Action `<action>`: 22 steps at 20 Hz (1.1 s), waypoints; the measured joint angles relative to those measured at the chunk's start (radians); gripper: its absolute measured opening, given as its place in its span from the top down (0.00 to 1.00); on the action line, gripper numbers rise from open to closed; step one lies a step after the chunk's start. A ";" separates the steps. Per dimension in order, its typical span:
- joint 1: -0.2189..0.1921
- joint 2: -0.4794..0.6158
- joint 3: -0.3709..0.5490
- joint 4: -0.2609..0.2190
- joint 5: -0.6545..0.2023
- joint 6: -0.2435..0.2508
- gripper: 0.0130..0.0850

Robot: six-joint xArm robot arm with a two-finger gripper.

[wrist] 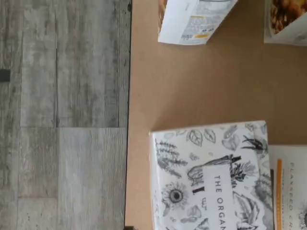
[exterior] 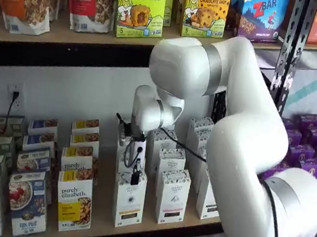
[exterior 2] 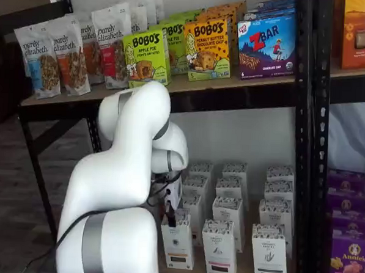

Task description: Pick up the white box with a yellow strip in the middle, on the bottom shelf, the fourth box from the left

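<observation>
The white box (exterior: 129,201) stands at the front of the bottom shelf (exterior: 102,207), tall and narrow, with a speckled top and a low dark label with a yellow strip. It also shows in a shelf view (exterior 2: 178,241). My gripper (exterior: 135,176) hangs right over its top, with the black fingers at the top edge; in a shelf view (exterior 2: 171,218) they show side-on. No gap between the fingers shows. The wrist view shows the patterned top of the box (wrist: 211,177) close below, with an orange strip on the carton beside it.
Similar white cartons (exterior: 172,195) stand in rows to the right. A purely elizabeth box (exterior: 74,201) with a yellow panel stands to the left, other cereal boxes (exterior: 27,202) further left. Purple boxes (exterior: 310,165) fill the neighbouring bay. My arm hides several cartons behind.
</observation>
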 joint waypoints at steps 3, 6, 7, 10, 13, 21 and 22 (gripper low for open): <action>-0.004 0.020 -0.025 -0.007 0.011 0.002 0.00; -0.005 0.040 -0.053 -0.014 0.028 0.007 0.00; -0.005 0.047 -0.062 -0.019 0.034 0.011 0.00; -0.003 0.063 -0.079 -0.035 0.044 0.025 0.00; 0.000 0.073 -0.089 -0.042 0.048 0.034 0.00; 0.005 0.096 -0.102 -0.046 0.040 0.043 0.00; 0.005 0.099 -0.103 -0.046 0.039 0.043 0.00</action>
